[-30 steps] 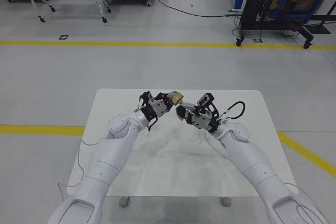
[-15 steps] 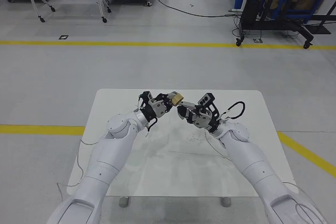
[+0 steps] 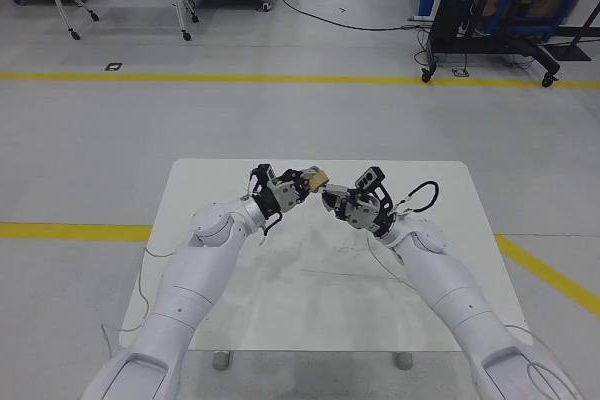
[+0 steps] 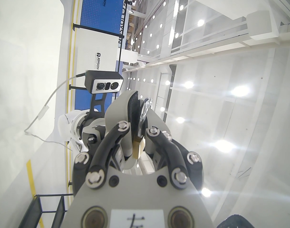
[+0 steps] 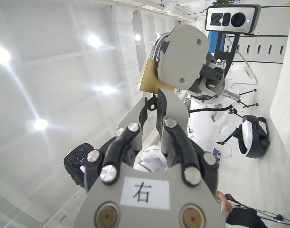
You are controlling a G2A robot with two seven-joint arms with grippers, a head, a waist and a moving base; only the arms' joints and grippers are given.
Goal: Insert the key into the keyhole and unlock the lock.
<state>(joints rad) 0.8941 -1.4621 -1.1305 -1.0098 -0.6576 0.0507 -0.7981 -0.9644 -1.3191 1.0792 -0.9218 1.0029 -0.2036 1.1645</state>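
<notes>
Over the table [image 3: 210,300], left claw [image 3: 308,181] half-covers the padlock [image 5: 148,77] beside key [image 4: 145,110].

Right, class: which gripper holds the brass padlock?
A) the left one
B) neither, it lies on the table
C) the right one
A: the left gripper is shut on the brass padlock, raised above the table, while the right gripper grips the key.

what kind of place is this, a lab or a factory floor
Probably a large industrial hall used as a robot test area: yellow floor lines, a wheeled rack on the open floor, and rows of high ceiling lights.
</notes>
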